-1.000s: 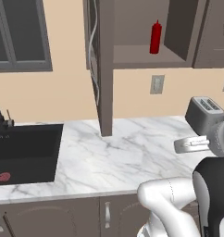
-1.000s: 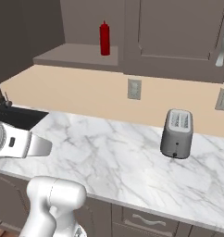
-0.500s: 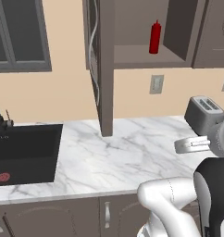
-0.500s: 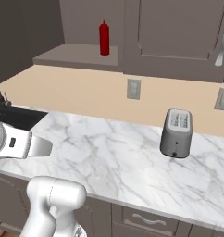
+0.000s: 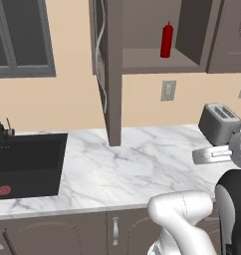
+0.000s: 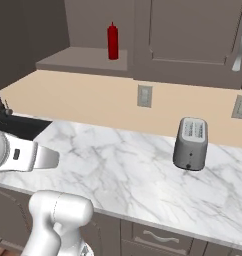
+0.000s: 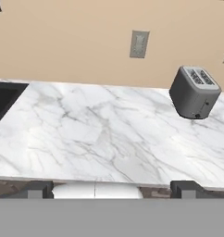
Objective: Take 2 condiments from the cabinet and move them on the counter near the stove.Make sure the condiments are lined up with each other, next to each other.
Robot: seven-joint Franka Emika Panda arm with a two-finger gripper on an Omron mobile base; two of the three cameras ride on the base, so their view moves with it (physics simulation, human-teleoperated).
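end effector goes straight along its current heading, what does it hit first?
Probably the counter: the hand view looks forward and down across the bare marble, with the open end effector empty. The toaster sits off to one side. Depth is uncertain.

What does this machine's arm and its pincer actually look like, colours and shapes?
The arm is glossy white, built of rounded, tube-like segments with a dark joint section. No cables or markings can be made out. The pincer ends in two small, blocky dark grey finger tips.
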